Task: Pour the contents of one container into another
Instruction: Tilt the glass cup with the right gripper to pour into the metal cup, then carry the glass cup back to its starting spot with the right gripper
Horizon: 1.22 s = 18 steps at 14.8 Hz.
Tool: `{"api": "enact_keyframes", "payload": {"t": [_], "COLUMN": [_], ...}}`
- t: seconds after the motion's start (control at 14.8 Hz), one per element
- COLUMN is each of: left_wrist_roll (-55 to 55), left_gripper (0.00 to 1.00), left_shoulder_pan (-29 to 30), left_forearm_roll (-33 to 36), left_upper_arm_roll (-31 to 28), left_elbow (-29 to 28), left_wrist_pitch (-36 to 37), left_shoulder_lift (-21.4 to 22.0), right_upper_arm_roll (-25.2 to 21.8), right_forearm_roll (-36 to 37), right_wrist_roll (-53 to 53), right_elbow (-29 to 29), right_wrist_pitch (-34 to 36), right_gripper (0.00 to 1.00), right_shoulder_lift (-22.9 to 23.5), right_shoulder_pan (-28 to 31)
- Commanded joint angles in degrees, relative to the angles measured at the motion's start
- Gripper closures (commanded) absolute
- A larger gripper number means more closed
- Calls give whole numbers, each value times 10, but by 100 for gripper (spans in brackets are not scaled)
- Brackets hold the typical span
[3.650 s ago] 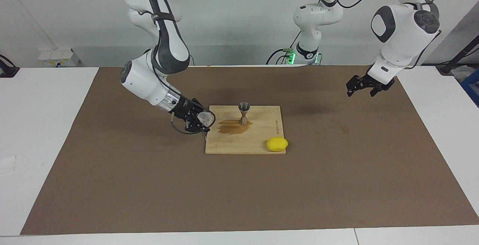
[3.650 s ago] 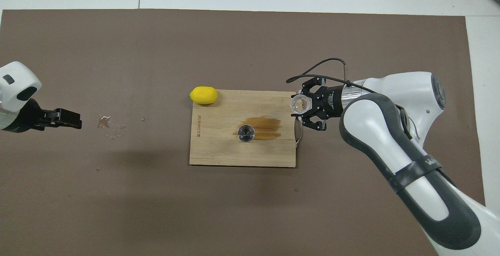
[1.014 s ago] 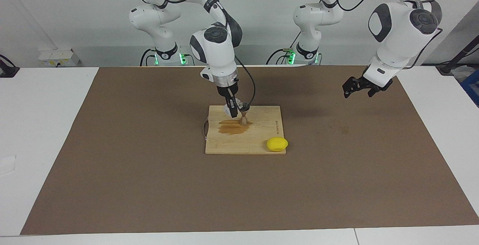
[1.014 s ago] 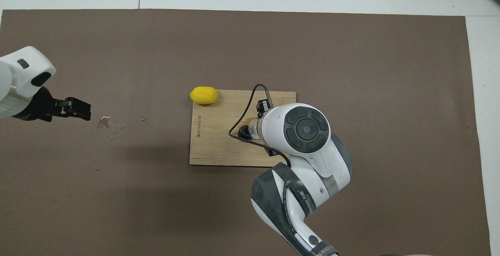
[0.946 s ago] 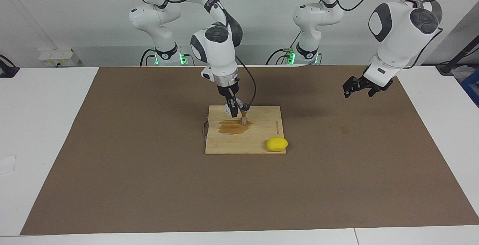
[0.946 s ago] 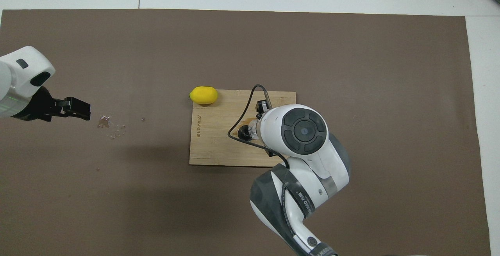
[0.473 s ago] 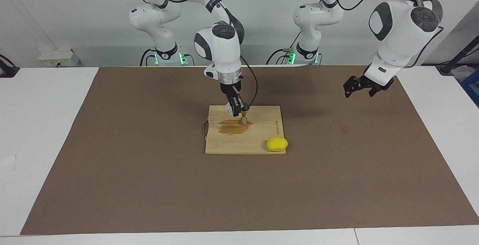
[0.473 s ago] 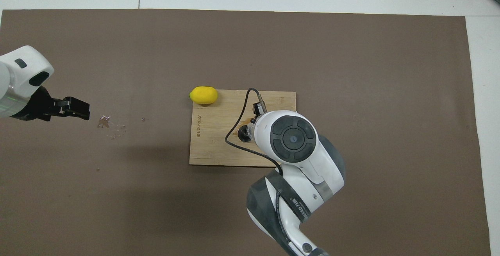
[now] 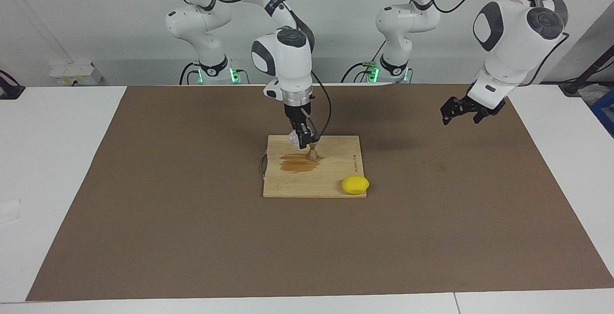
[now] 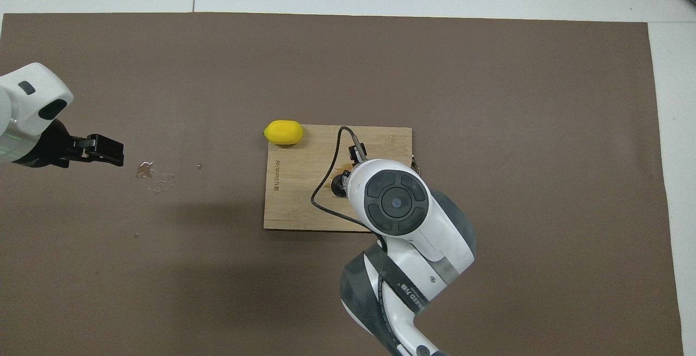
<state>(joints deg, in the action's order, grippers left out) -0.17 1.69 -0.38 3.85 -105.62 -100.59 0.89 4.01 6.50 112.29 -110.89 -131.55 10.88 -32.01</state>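
We are holding the clear glass cup (image 9: 293, 137) clamped in the right gripper (image 9: 301, 141), tipped over the mouth of the metal jigger (image 9: 312, 152), which is standing upright on the wooden cutting board (image 9: 331, 180) beside a dark wet stain (image 9: 297, 163); a lemon (image 9: 355, 184) is lying at the board's corner farther from the robots. We are judging the pour to be underway, though no stream is visible, so we cannot tell how much has transferred; returning the cup upright and setting it down remain. The left gripper (image 9: 461, 109) is waiting, its fingers apart, over the mat (image 9: 192, 237) toward the left arm's end of the table.
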Motion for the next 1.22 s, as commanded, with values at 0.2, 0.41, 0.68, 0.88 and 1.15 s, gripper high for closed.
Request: {"api": "enact_keyframes", "payload": {"t": [0.2, 0.41, 0.68, 0.88, 1.15], "left_wrist_roll": [-3, -3, -3, -3, -3], "left_gripper": [0, 0, 0, 0, 0], "left_shoulder_pan": [-5, -5, -5, -5, -5], "left_forearm_roll": [12, 12, 12, 12, 11], "left_upper_arm_roll": [-5, -5, -5, -5, -5], "left_elbow": [-8, -8, -8, -8, -8], "left_wrist_pitch": [-8, -8, -8, -7, -7], "left_shoulder_lift": [17, 17, 17, 17, 17], "right_upper_arm_roll": [1, 2, 1, 0, 0], "right_forearm_roll": [50, 54, 44, 3, -95], "right_wrist_roll": [32, 32, 29, 28, 8], "right_elbow": [1, 1, 11, 24, 26], "right_wrist_pitch": [9, 9, 11, 13, 13], "right_gripper": [100, 100, 100, 100, 100], "right_shoulder_lift": [-10, -11, -6, -1, 4], "right_shoulder_pan": [-8, -9, 0, 11, 40]}}
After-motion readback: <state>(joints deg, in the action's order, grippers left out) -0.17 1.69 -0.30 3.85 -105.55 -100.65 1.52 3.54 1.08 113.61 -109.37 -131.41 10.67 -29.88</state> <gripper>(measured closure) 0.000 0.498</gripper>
